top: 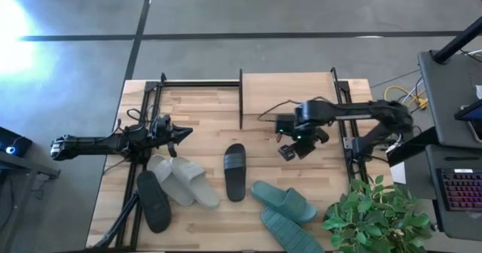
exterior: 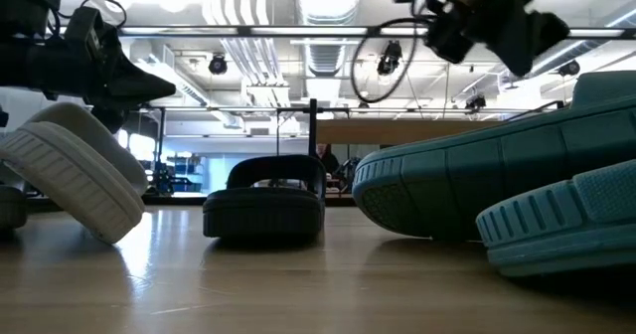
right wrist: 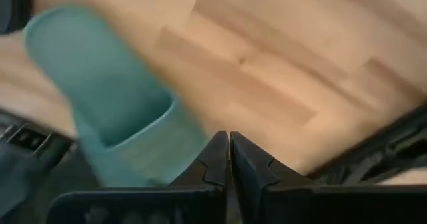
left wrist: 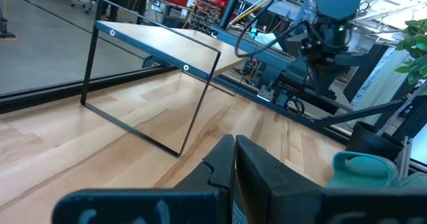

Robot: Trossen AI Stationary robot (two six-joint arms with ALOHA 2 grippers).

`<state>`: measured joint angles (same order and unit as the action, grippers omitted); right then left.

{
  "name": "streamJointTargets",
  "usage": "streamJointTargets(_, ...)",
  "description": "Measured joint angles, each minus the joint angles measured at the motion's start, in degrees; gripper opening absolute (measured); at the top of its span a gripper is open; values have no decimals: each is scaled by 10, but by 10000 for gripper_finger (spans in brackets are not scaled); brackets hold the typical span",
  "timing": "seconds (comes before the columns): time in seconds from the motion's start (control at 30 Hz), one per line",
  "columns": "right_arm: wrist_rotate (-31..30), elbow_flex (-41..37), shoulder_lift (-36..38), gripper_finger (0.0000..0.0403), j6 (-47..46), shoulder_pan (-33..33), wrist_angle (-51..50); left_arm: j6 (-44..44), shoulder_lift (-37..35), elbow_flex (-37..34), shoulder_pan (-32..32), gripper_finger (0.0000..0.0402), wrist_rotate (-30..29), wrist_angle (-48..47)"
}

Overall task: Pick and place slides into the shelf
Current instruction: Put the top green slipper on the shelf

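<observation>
Six slides lie sole-down on the wooden table. Two light grey ones (top: 184, 179) overlap at the near left, with a black one (top: 153, 200) beside them. Another black slide (top: 235, 172) lies in the middle, and two teal ones (top: 284, 200) (top: 290, 230) lie at the near right. The shelf (top: 286, 87) stands at the far middle; its black side frame and wood top (left wrist: 160, 44) show in the left wrist view. My left gripper (top: 187, 132) waits shut at the left, pointing level. My right gripper (top: 288, 153) hangs shut above the table, slanting down, with a teal slide (right wrist: 113, 97) below it.
A potted plant (top: 369, 215) overhangs the table's near right corner. Black frame rails (top: 143, 110) (top: 348, 110) run along both side edges. A keyboard (top: 459, 189) sits beyond the right edge. Bare wood (top: 203, 110) lies between the left arm and the shelf.
</observation>
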<state>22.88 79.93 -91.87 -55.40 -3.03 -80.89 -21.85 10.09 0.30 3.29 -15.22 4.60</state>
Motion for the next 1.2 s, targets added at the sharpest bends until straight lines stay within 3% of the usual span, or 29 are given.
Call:
streamJointTargets(0.2,90,97,-106,36,13,-1,0,0,0,0,0,0,0,0)
streamJointTargets(0.47,193,164,-229,157,-8,31,-52,0,0,0,0,0,0,0)
streamJointTargets(0.57,197,180,-253,189,-7,50,-95,0,0,0,0,0,0,0)
streamJointTargets(0.7,206,173,-259,210,-80,70,-80,0,0,0,0,0,0,0)
streamJointTargets(1.0,167,153,-267,215,-161,116,-75,0,-1,0,0,0,0,0)
streamJointTargets(1.2,150,145,-282,215,-251,133,15,0,0,0,0,0,0,0)
